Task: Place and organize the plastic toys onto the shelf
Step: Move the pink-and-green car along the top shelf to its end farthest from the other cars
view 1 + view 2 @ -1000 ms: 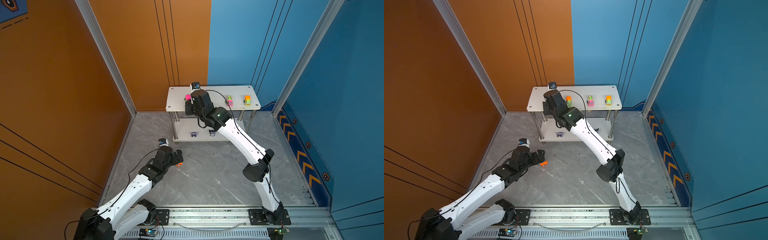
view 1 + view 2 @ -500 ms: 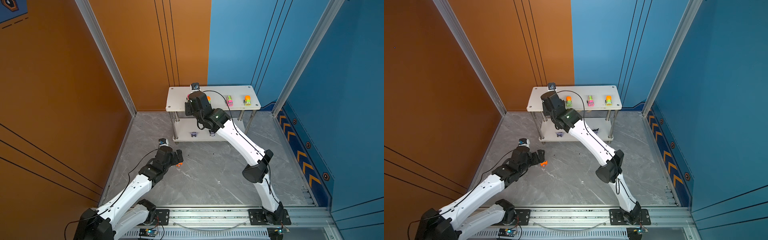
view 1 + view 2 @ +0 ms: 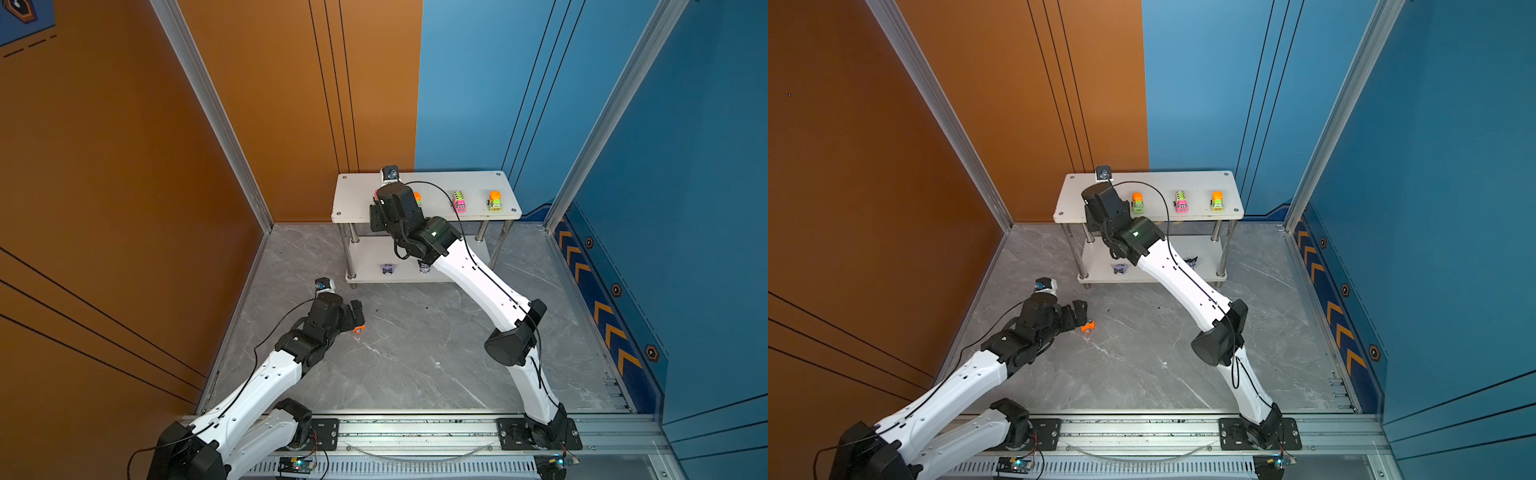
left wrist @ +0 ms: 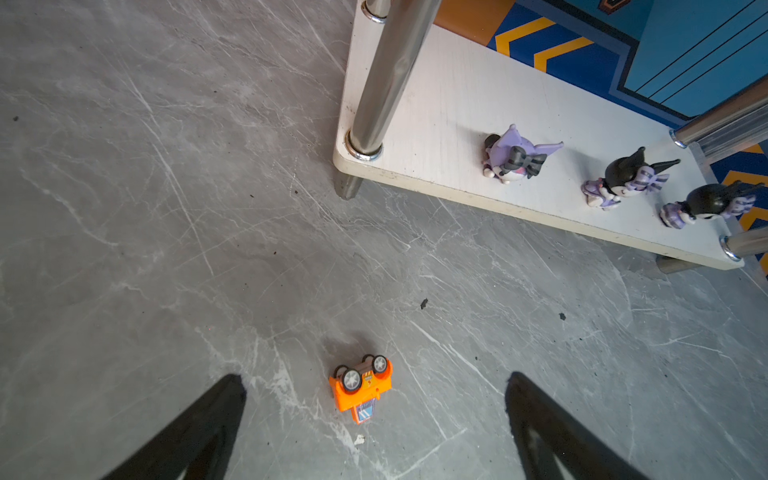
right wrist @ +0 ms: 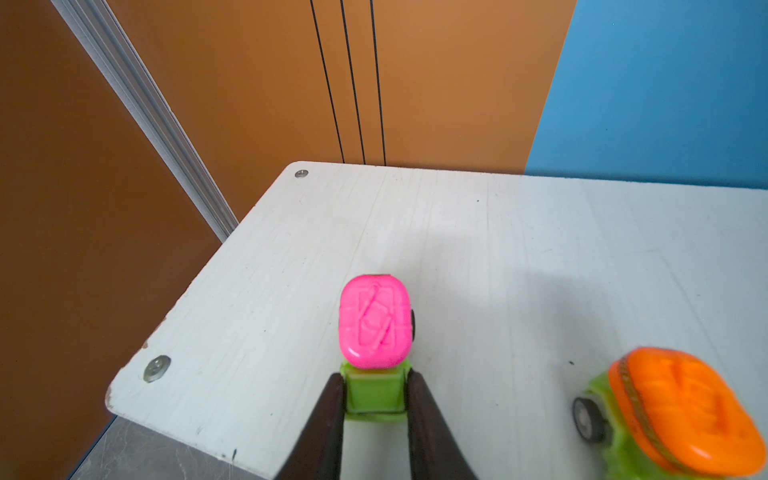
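Grippers are working well apart, each at its own toy. On the top tier of the shelf (image 5: 498, 249), the right gripper (image 5: 376, 376) is holding its jaws narrowly around the pink-topped truck (image 5: 373, 322). Its two dark fingers (image 5: 332, 411) are pressing against either side of the truck's green cab, while the truck is sitting on the white board near the shelf's left end. Just beside it an orange-topped green truck (image 5: 673, 411) is standing on the same tier. In both top views a pink car with a green roof (image 3: 1180, 201) and another orange-topped truck (image 3: 1217, 200) are lining up farther to the right. Down on the grey marbled worktop (image 4: 166, 208), the left gripper (image 4: 374, 378) is holding its jaws spread wide with nothing between them gripped. The orange car (image 4: 361, 386) is lying between the two fingertips, touching neither, tipped over with its wheels facing the wrist camera. It is lying in front of the shelf's left front leg and apart from it. On the lower tier (image 4: 436, 104), a row of three cat-eared figurines (image 4: 623, 178) is standing along the front edge, one purple-hooded and two black-headed.
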`<state>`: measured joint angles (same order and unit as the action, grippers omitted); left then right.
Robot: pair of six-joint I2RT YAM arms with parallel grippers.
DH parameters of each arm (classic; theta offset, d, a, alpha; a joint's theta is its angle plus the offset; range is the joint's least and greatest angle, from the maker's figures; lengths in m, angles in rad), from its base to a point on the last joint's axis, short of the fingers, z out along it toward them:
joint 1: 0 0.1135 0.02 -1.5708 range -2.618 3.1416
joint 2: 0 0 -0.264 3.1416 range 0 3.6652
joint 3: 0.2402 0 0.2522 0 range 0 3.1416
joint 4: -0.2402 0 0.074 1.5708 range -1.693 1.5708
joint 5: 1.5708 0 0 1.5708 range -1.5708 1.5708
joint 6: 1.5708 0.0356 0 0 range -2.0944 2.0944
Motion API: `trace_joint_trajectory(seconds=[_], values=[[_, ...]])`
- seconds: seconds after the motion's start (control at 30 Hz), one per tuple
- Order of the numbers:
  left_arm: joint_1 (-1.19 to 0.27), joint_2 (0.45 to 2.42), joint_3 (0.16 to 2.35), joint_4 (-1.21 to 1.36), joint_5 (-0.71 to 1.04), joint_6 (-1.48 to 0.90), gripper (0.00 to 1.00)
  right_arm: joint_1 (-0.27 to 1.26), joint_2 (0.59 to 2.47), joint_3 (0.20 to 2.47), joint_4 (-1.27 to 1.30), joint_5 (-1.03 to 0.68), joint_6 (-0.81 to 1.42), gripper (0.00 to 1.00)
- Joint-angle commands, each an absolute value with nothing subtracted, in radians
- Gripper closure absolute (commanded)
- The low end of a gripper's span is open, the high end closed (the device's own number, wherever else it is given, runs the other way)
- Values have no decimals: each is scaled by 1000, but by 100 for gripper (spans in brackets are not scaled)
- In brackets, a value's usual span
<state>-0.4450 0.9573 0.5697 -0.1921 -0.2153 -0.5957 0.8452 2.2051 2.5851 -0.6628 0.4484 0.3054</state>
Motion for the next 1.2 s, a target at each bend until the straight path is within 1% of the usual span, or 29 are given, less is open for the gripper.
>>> trace_joint_trajectory(seconds=[0.0,0.13,0.3,0.43,0.53,0.77,0.97,1.13,1.17], values=[[-436,962,558,-202,-192,-596,1,843,2209,2597,-687,428,323,73],[-436,966,558,-198,-190,-601,1,838,2205,2598,-690,410,333,70],[-436,965,560,-200,-189,-601,1,833,2203,2598,-688,386,352,59],[-436,963,560,-201,-190,-601,1,830,2205,2597,-683,381,353,54],[-436,965,559,-200,-190,-601,1,824,2212,2598,-678,378,353,54],[-435,965,558,-201,-193,-599,1,809,2229,2598,-658,330,359,60],[-436,969,558,-199,-195,-597,1,804,2242,2598,-649,286,362,56],[-434,977,561,-199,-191,-597,1,798,2251,2597,-647,265,362,56],[-434,978,560,-199,-189,-597,1,797,2253,2598,-647,264,362,58]])
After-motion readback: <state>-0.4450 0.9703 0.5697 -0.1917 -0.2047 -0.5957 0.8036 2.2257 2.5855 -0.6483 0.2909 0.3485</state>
